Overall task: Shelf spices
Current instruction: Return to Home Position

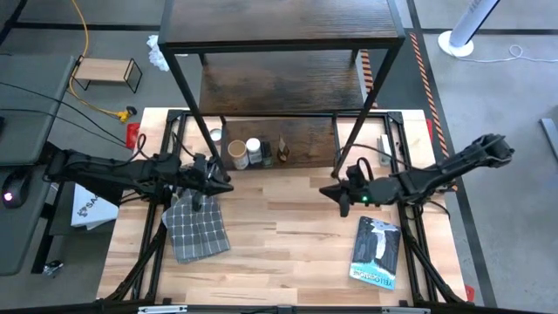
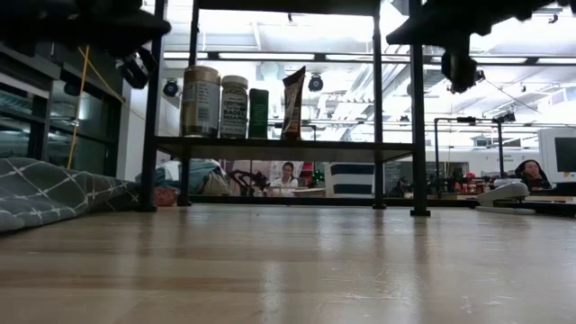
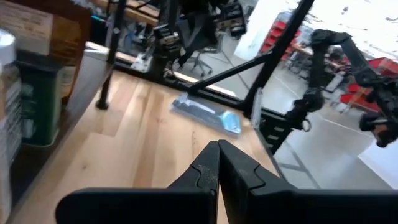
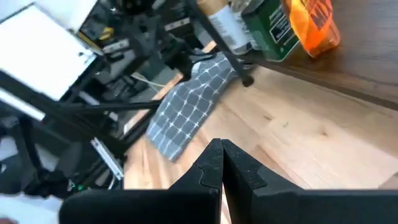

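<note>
The shelf point(image 1: 283, 52) stands at the table's far side. On its lowest board point(image 2: 288, 144) the spices stand in a row: a tan canister point(image 2: 200, 101), a white-capped jar point(image 2: 234, 106), a green tin point(image 2: 258, 112) and a dark pouch point(image 2: 292, 102). From above they show as a cluster point(image 1: 248, 152). My left gripper point(image 1: 228, 186) is shut and empty, up in the air in front of the shelf's left part; its fingers meet point(image 3: 217, 152). My right gripper point(image 1: 324, 192) is also shut and empty, in front of the shelf's right part point(image 4: 221, 152).
A grey grid-patterned cloth point(image 1: 196, 228) lies on the table's left part, below my left arm. A blue-and-white book point(image 1: 377, 251) lies near the right front. The shelf's black legs point(image 2: 418, 108) stand on the table. A small light-wood stand point(image 1: 106, 74) sits off the table, far left.
</note>
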`<action>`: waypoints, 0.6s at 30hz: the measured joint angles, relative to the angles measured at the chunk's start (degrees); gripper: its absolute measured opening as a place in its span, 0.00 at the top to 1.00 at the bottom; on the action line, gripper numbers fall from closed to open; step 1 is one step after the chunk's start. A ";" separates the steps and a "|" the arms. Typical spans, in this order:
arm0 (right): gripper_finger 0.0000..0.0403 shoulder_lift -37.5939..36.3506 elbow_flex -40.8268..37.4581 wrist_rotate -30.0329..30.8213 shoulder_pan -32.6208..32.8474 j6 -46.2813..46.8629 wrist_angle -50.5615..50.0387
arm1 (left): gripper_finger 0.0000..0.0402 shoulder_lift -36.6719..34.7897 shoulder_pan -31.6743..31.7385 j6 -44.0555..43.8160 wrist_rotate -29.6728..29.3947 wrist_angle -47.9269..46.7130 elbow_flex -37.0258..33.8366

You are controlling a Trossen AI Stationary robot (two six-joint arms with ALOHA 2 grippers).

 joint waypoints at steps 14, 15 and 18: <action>1.00 -6.94 -14.02 -9.15 -11.83 -14.32 4.96 | 1.00 0.02 -0.63 14.75 -2.59 -5.39 -0.37; 1.00 -6.93 -14.53 -9.54 -12.76 -15.69 5.85 | 1.00 0.02 -0.36 15.87 -2.59 -5.78 -0.38; 1.00 -6.93 -17.07 -10.74 -15.35 -19.50 11.76 | 1.00 -0.09 0.27 16.59 -2.56 -1.81 -3.27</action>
